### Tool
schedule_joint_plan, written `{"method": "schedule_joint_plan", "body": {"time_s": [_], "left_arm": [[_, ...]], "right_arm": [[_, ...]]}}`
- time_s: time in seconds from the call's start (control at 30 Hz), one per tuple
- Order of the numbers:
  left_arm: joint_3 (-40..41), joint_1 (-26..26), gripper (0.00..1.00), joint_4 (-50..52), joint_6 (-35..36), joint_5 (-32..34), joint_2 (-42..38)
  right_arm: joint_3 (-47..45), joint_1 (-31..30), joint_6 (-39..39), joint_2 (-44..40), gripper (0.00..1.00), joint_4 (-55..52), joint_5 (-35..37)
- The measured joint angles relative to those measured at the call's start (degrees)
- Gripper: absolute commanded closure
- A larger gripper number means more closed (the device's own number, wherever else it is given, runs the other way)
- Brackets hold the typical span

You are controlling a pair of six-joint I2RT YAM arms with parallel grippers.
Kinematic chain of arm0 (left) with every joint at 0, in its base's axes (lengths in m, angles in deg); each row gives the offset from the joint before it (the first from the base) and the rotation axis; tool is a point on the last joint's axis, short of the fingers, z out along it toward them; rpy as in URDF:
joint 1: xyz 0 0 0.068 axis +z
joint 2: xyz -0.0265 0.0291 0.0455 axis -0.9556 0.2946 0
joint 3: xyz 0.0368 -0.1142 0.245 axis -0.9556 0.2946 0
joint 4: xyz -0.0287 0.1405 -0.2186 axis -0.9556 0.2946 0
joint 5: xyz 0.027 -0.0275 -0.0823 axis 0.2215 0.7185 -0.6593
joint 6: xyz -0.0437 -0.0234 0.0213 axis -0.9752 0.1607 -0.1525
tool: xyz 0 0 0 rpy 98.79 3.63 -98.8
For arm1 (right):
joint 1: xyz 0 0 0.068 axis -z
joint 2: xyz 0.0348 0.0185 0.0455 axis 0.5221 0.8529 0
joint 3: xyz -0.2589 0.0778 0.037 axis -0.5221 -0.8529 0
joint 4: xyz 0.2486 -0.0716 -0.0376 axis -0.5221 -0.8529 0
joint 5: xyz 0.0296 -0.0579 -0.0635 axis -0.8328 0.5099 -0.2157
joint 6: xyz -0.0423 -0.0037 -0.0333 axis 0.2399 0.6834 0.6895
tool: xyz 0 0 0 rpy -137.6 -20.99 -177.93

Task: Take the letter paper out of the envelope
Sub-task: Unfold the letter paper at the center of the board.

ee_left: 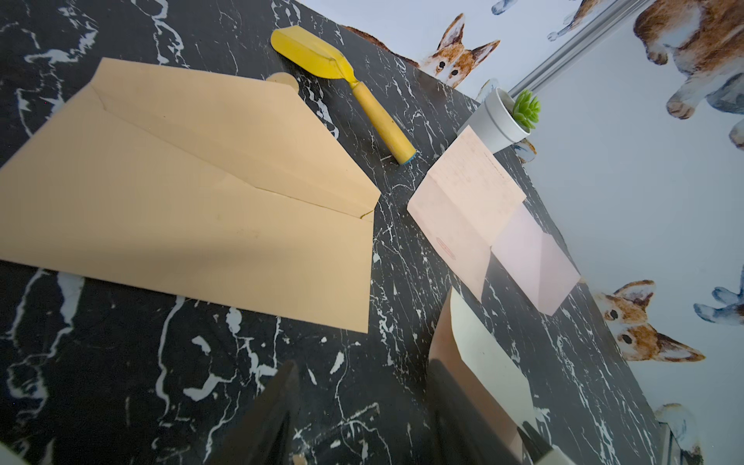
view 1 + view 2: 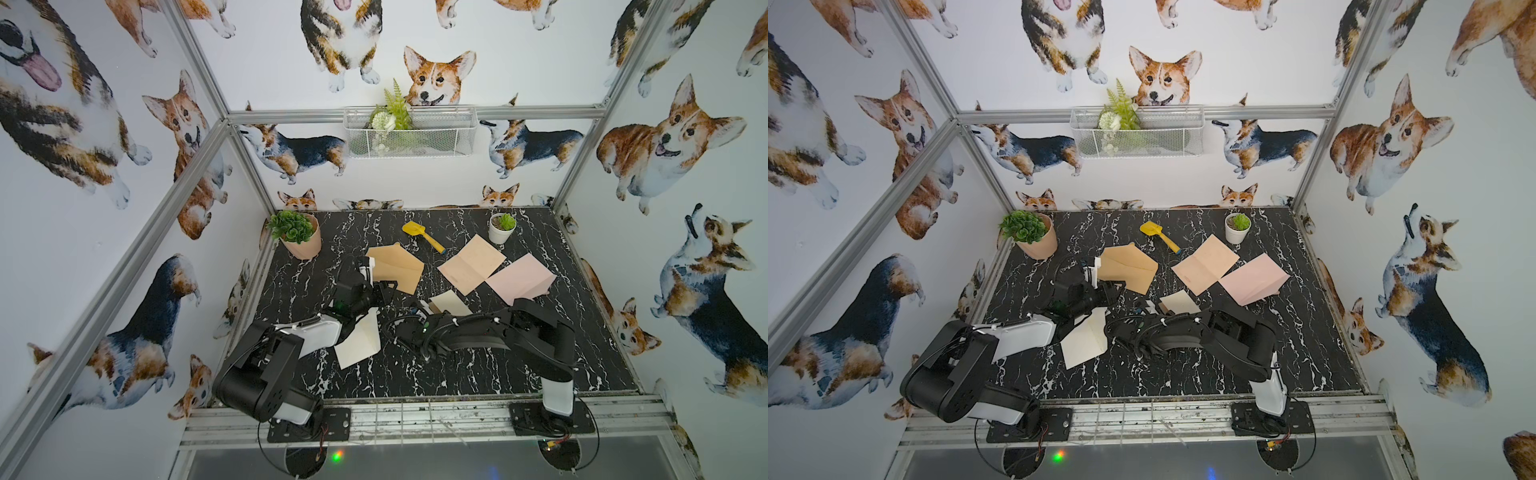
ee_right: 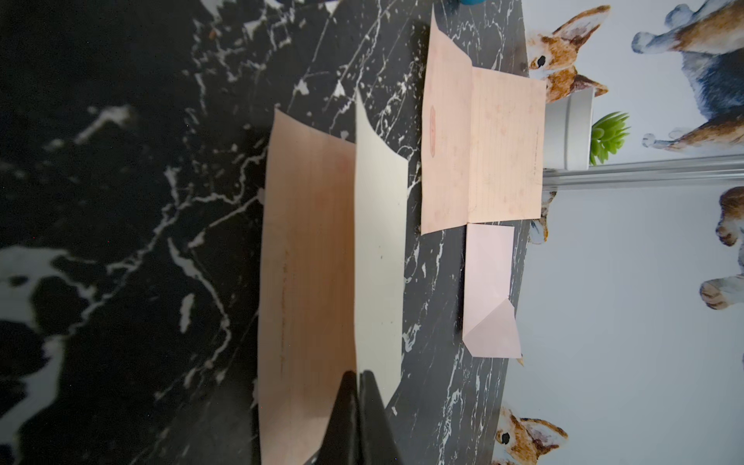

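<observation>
Right wrist view: right gripper (image 3: pixel 358 386) jaws pressed together on a raised free edge of the letter paper (image 3: pixel 322 261), which opens in a V towards them.
Letter paper: thin sheet, creased once, with a peach ruled face and a cream back. It is apart from the cream envelope (image 2: pixel 359 340) by the left arm, so it is judged already out.
Left gripper (image 1: pixel 362 364): jaws spread, nothing between them; one finger just beside the held sheet.
Risk, slip: narrow pinch on smooth paper; a quick swing could free it.
Risk, snag: the left finger may catch or crumple the sheet.
Risk, mix-up: kraft envelope (image 1: pixel 181 201), pink envelope (image 3: pixel 487 290) and pink letter (image 3: pixel 483 153) lie near. Whether the kraft one holds anything cannot be told.
Table (image 3: pixel 120 201): hard, flat, glossy black marble pattern.
</observation>
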Motion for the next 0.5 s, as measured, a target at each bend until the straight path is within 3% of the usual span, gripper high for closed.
{"method": "schedule_joint_plan", "body": {"time_s": [0.27, 0.5], "left_arm": [[-0.31, 0.0, 0.56, 0.02, 0.92, -1.95, -0.39], [-0.76, -0.72, 0.62, 0.07, 2.25, -3.39, -1.07]], "right_arm": [[-2.58, 3.21, 1.27, -6.38, 1.0, 2.75, -3.08], [-3.52, 7.65, 2.75, -15.89, 1.0, 4.59, -14.08]]}}
